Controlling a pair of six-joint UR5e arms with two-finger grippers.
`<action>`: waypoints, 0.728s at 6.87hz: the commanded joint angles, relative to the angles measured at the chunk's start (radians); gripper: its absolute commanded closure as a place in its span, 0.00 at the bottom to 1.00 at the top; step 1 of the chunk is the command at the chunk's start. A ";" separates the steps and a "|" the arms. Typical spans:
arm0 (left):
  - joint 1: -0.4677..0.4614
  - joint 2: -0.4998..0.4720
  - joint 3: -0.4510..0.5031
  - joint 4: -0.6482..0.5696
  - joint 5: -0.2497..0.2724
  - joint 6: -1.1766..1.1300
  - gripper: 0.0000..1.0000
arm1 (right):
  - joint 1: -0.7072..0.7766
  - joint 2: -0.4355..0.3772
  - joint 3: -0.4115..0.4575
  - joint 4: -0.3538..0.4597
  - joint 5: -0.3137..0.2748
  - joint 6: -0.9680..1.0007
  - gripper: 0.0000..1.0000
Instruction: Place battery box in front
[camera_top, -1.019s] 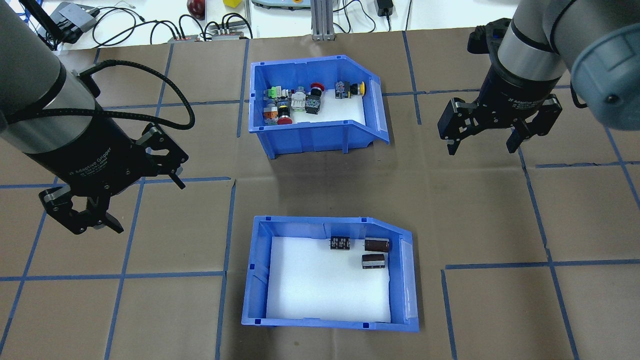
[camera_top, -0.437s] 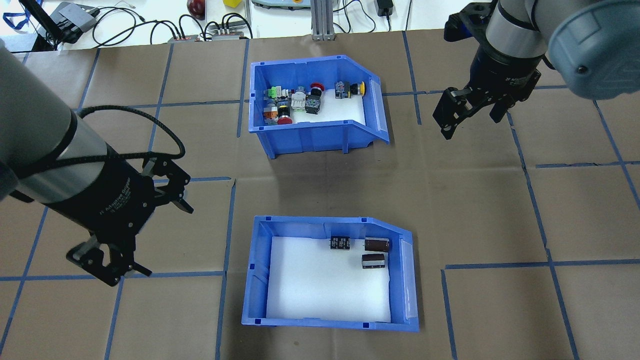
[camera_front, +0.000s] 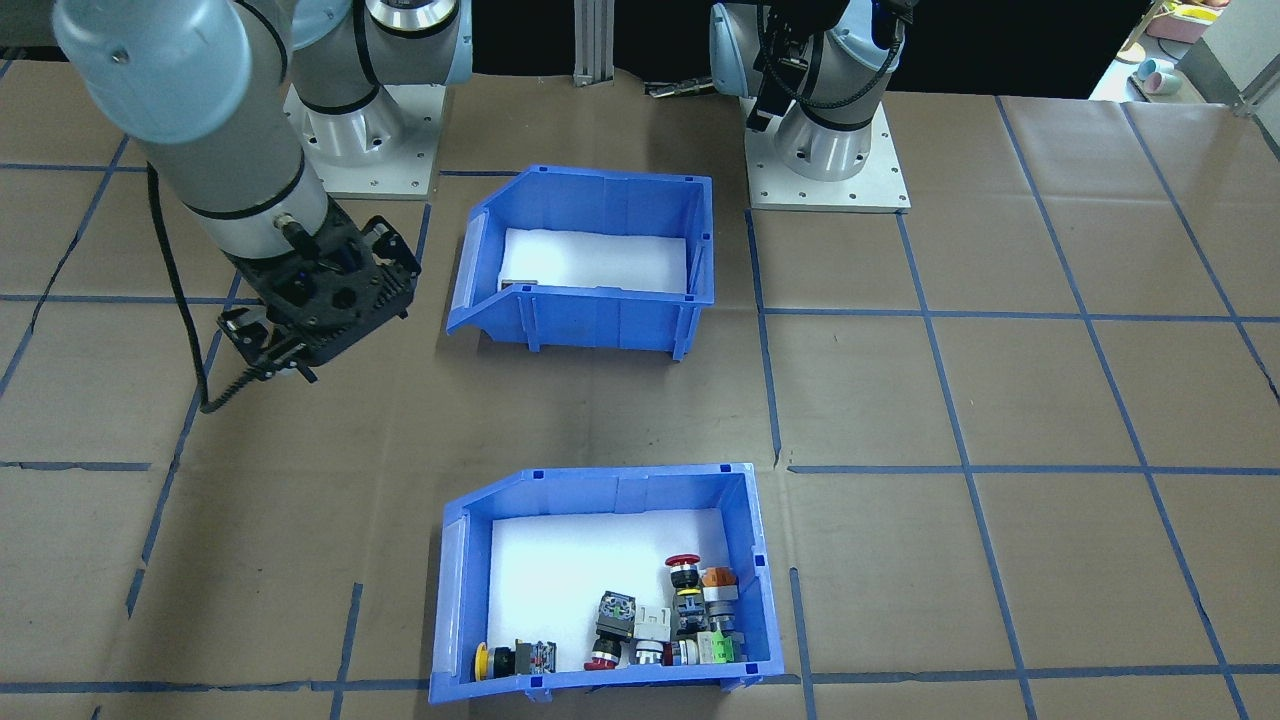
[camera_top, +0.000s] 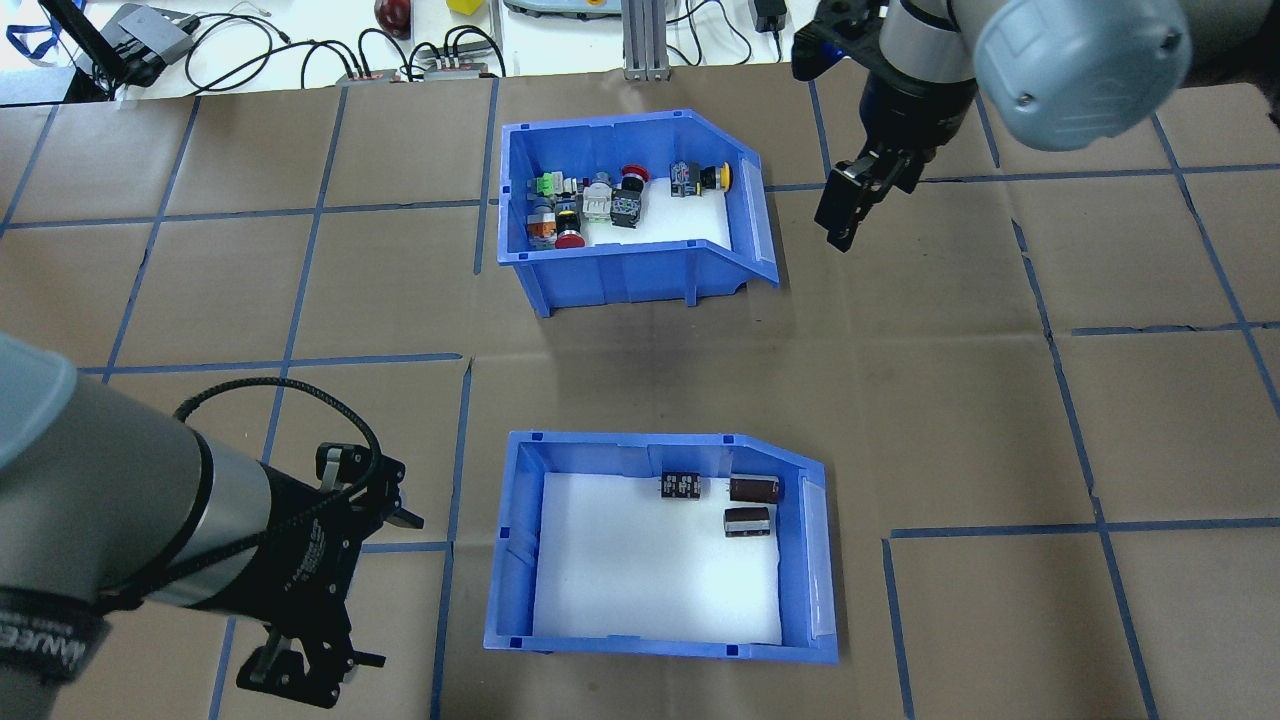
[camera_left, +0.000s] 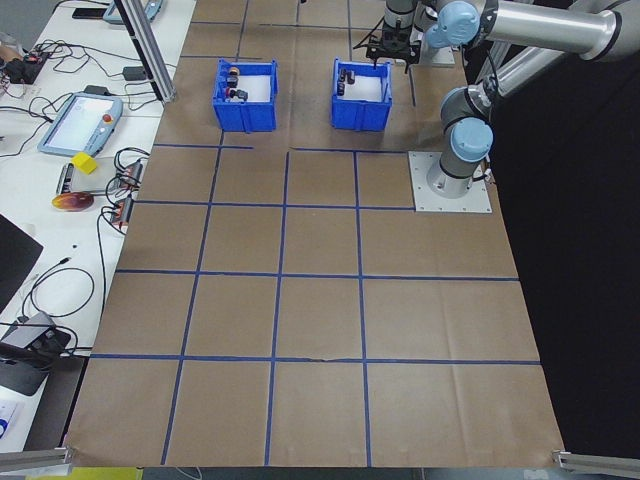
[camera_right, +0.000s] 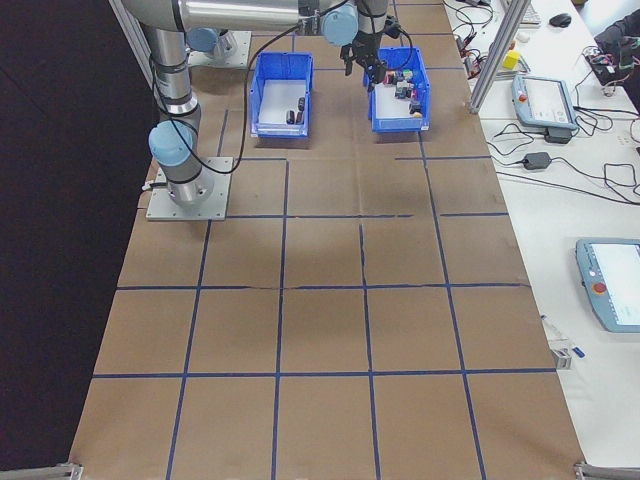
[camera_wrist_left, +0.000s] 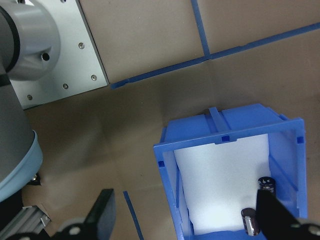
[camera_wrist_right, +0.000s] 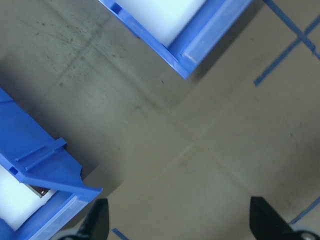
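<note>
Black fingers (camera_wrist_left: 105, 210) of both grippers spread, empty.

Left arm (camera_top: 60, 560): partial white lettering "ANUE"; nothing else readable.

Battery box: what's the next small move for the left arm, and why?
Probably ease the left gripper sideways and down over the battery box's nearest end wall. The gripper hangs open just beside that end and holds nothing. The box sits on the robot's side of the table, behind the switch box, so it has yet to be gripped and carried forward.
</note>
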 joint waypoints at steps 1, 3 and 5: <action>-0.097 0.022 -0.071 0.043 -0.007 -0.168 0.01 | 0.114 0.135 -0.153 -0.010 -0.005 -0.196 0.00; -0.161 0.019 -0.193 0.170 -0.007 -0.257 0.01 | 0.220 0.220 -0.246 -0.009 -0.005 -0.198 0.00; -0.189 -0.042 -0.223 0.247 -0.007 -0.329 0.01 | 0.296 0.300 -0.284 -0.013 -0.003 -0.204 0.00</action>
